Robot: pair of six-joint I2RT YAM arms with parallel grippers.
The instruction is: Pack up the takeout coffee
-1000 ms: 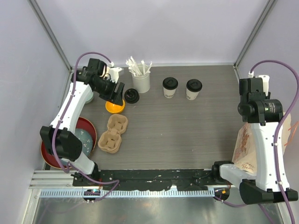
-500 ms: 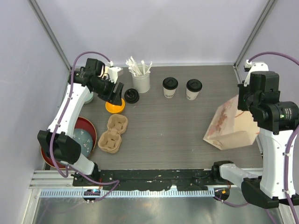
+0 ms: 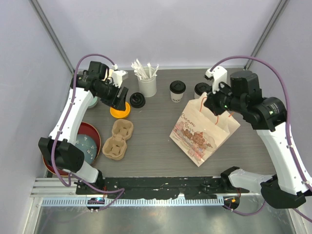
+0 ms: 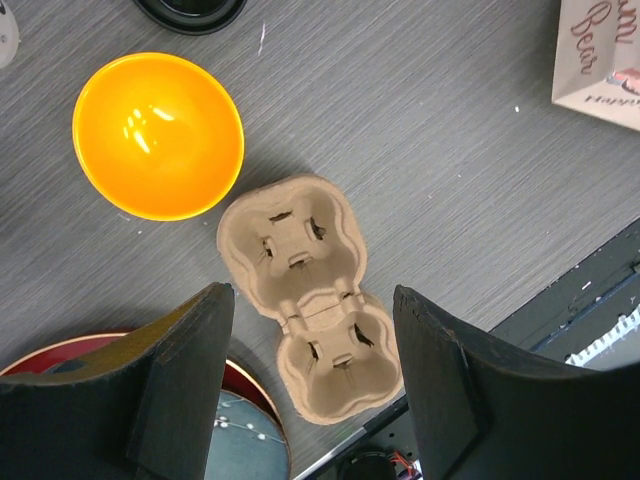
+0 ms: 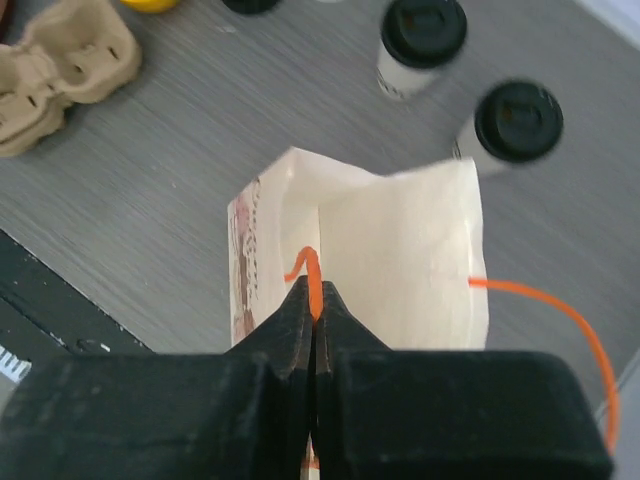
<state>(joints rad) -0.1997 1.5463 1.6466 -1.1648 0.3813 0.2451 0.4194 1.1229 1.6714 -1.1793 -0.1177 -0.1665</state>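
The left gripper [image 4: 312, 400] hangs with its jaws spread wide and nothing between them, above the pulp carrier [image 4: 305, 300]. The carrier is a moulded two-well tray of rough tan fibre, lying just beside a glossy orange bowl [image 4: 158, 133]. Further right, at the back of the dark wood-grain table [image 3: 153, 144], stand the two coffees, the left cup [image 3: 177, 91] and the right cup [image 3: 201, 89]. Both are small white paper cylinders under round black plastic lids, upright, near each other but apart. They are probably light and thin-walled, so a hard squeeze could dent the paper or pop a lid; the side wall just below the lid rim looks the safest hold, with the cup kept upright. Just in front of the right cup is the paper bag [image 3: 202, 131], cream, creased and printed, tilted with its mouth open. The right gripper [image 5: 314, 310] is pinched closed on its thin orange handle [image 5: 308, 265], the second loop hanging free
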